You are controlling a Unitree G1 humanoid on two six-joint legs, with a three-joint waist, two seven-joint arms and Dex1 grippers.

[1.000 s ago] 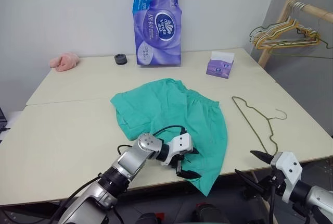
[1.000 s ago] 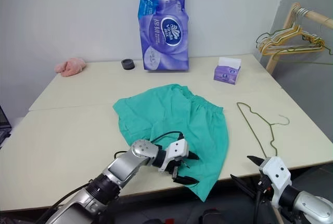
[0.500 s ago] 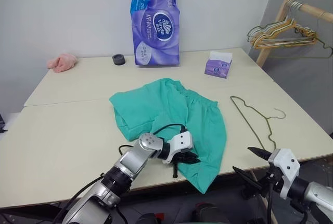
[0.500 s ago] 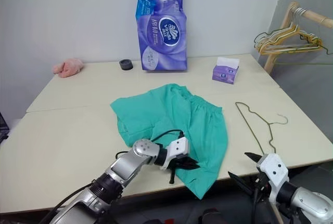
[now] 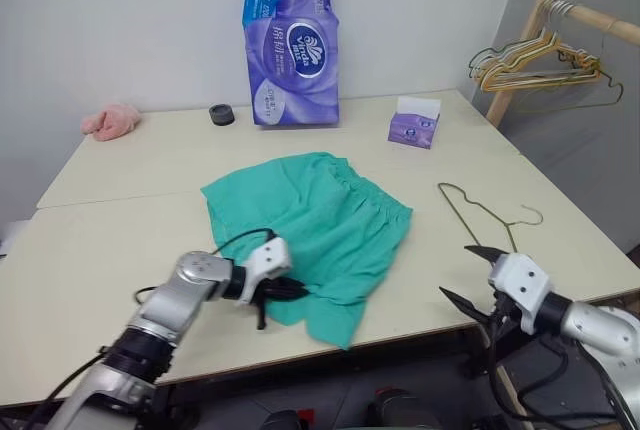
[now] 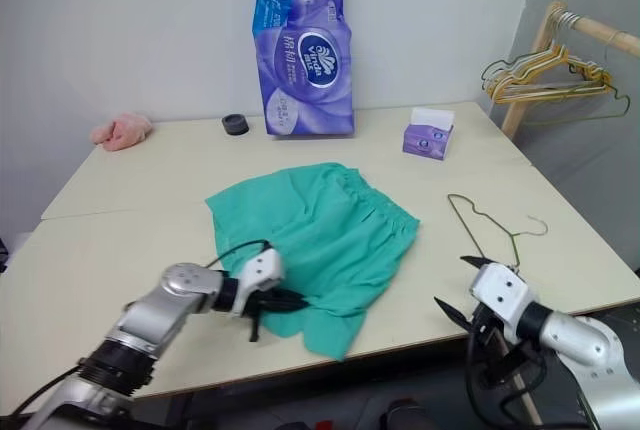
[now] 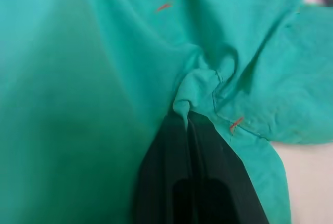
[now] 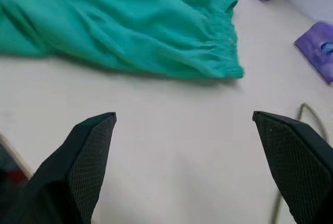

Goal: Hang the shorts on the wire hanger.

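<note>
Left eye view, landmark: the wire hanger (image 5: 487,222), lying flat on the tabletop (image 5: 120,240) toward its right side, hook end pointing to the right edge.
Shorts: the shorts (image 5: 320,225) lie spread on the tabletop to the left of the wire hanger, apart from it, with the gathered waistband on the side facing the hanger and 1 leg trailing to the near edge.
Left hand: the left hand (image 5: 281,289) sits at the side of the shorts farthest from the wire hanger; its 2 fingers are pinched together on a fold of the green cloth, which the left wrist view shows bunched at the fingertips (image 7: 183,122).
Right hand: the right hand (image 5: 463,275) hangs at the near tabletop edge just in front of the wire hanger, its 2 fingers spread wide with nothing between them.
Hanger's long axis: it runs from the far tabletop toward the near edge, roughly toward the right hand.
Nearer arm: the right one, clearly; the left is across the shorts from the hanger.
Judgement: I'd say the next move depends on the right hand reaching the waistband while the left keeps hold of the cloth.
</note>
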